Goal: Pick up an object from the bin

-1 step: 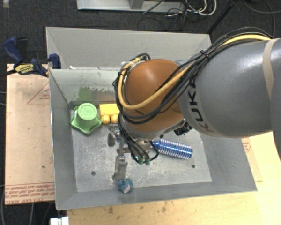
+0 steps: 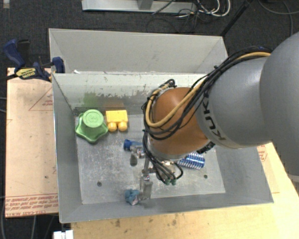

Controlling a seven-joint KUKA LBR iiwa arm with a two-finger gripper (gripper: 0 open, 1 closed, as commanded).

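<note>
The small pale-blue, lumpy object (image 2: 133,197) is lying on the floor of the grey metal bin (image 2: 66,148), close to the front wall and left of the floor's centre. The jaws are hanging just beside this object, on its right and slightly above it in the camera view; whether they are touching it cannot be told. The opening state of the jaws cannot be told either, because the metal parts are overlapping one another.

A small dark-blue piece (image 2: 127,144) is lying further back, just left of the wrist hardware. A blue-and-white ribbed cylindrical item (image 2: 194,161) is showing partly from under the rounded orange-brown wrist cover (image 2: 172,121), right of centre. Black and yellow cables (image 2: 189,101) are looping over that cover. The thick grey arm (image 2: 259,103) is reaching in from the right.

In the rear left corner, a green plastic cap with a ribbed, lobed edge (image 2: 91,125) is sitting upright. A yellow plastic block with two round studs (image 2: 116,119) is lying just beside it, on its right, well apart from the pale-blue object.
</note>
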